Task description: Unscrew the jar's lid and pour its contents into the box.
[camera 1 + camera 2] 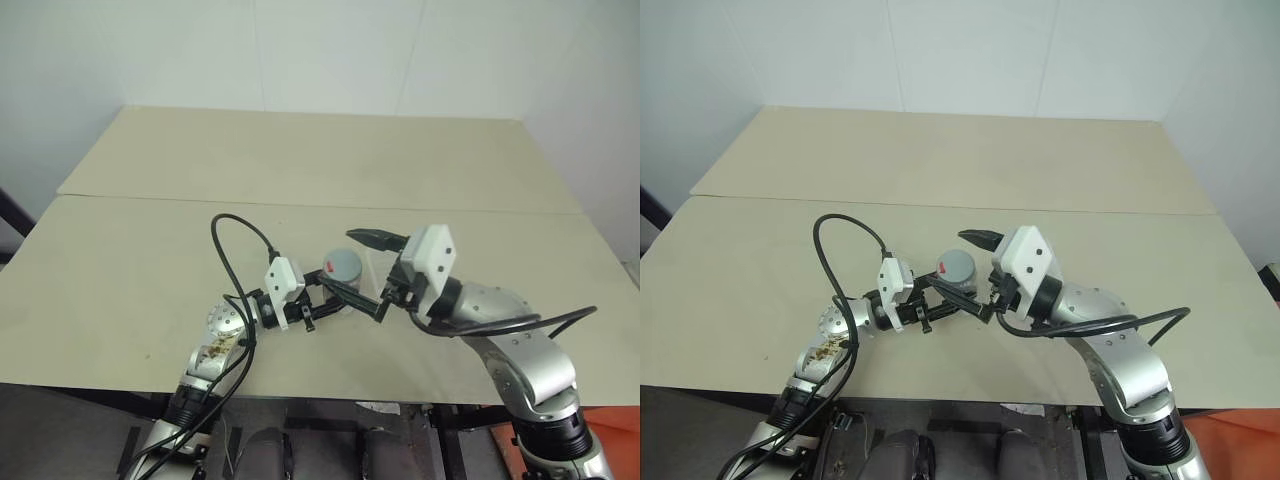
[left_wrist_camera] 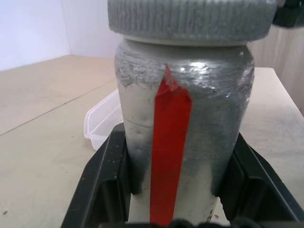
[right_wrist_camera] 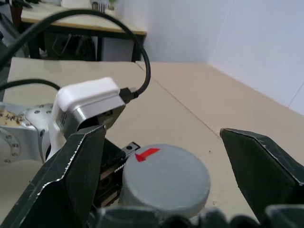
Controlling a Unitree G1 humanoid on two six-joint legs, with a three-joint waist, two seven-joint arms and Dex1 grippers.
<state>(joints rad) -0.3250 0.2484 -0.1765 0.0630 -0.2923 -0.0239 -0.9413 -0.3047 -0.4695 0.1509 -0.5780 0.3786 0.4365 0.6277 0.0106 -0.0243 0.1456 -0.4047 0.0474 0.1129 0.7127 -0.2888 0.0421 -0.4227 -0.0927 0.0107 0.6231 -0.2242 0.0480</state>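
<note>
1. while the left gripper [image 1: 325, 297] sits low and centre in the left eye view, its two black fingers are clamped on the jar [image 2: 183, 123], one on each side of the wall.
2. left wrist view: jar upright between the finger pads [image 2: 102, 180], silvery wall, long red mark running down the front from just under the rim.
3. the lid [image 3: 164, 179] is on the jar, grey, ribbed edge, small red arrow mark on top near its edge; seen from above at centre of the left eye view.
4. right gripper [image 1: 368, 272] is spread wide, holding nothing; it comes in from the lower right of the left eye view, just right of the lid.
5. one right finger points out beyond the lid toward the upper centre, the other runs lower, near the left gripper's fingers; contact there i cannot tell.
6. right wrist view: the two dark fingers [image 3: 71, 175] stand on either side of the lid, a clear gap to the lid on each side, not touching it.
7. the box [image 2: 102, 121] shows in the left wrist view, middle left, clear tub on the table [image 1: 300, 170] behind the jar, partly hidden by it.
8. contents: cannot make them out through the jar wall.
9. black cable [image 1: 235, 265] loops up from the left wrist, left of centre.
</note>
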